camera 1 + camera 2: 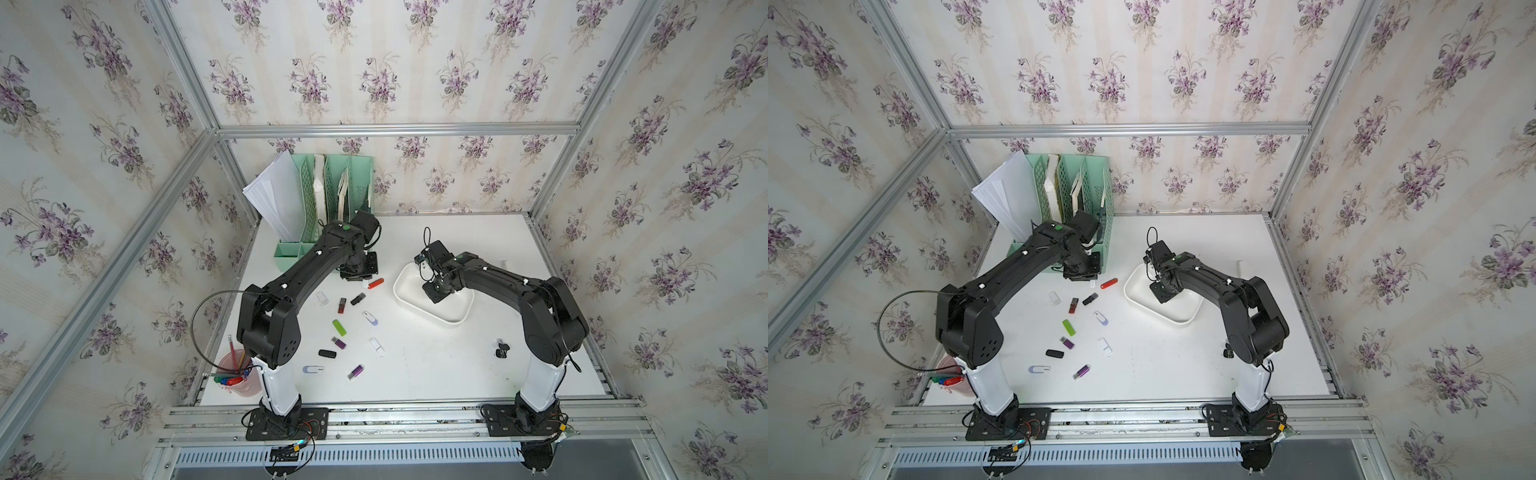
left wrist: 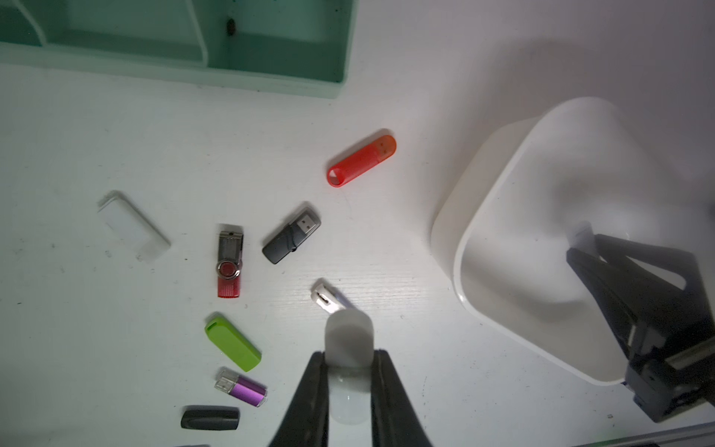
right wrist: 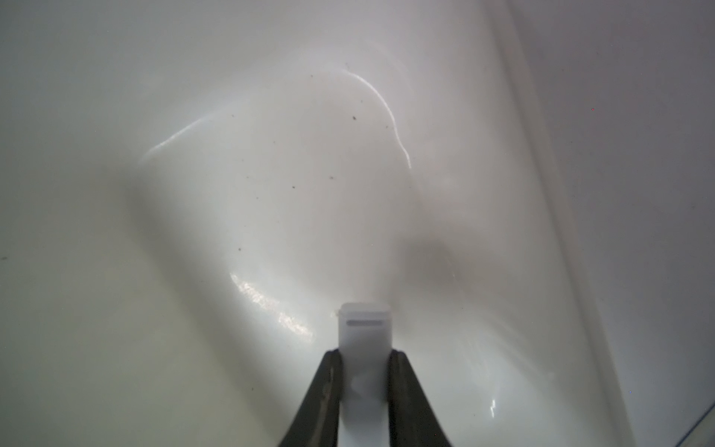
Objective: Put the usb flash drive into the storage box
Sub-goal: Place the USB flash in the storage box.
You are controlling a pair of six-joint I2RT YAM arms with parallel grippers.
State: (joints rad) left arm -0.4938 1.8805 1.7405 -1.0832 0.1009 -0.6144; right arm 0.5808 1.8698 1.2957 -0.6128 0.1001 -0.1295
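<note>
obs: where's the usb flash drive [image 3: 363, 333]?
me: clamped between my right fingers [image 3: 394, 360], white body, slotted end toward the floor, inside the outline of the storage box [image 1: 451, 319]. below it there is only the box's glossy floor. touching or just above, i cannot tell.

obs: and the left?
me: left fingers [image 2: 319, 367] closed on a pale rounded piece [image 2: 348, 336] (drive or cap, can't say). it is held above the tabletop [image 2: 406, 232] near the red drive [image 2: 361, 158], beside the box and not over it. the other loose drives lie on the tabletop, apart from the box.

obs: step in hand?
me: release, i judge. to do it well, stay low and central, away from the walls, so the drive lies down instead of bouncing toward the rim. spread the right fingers slowly. smooth plastic may cling to one pad, so pause, then lift straight up. left waits beside the box till my right fingers are out, else we crowd the one opening.
</note>
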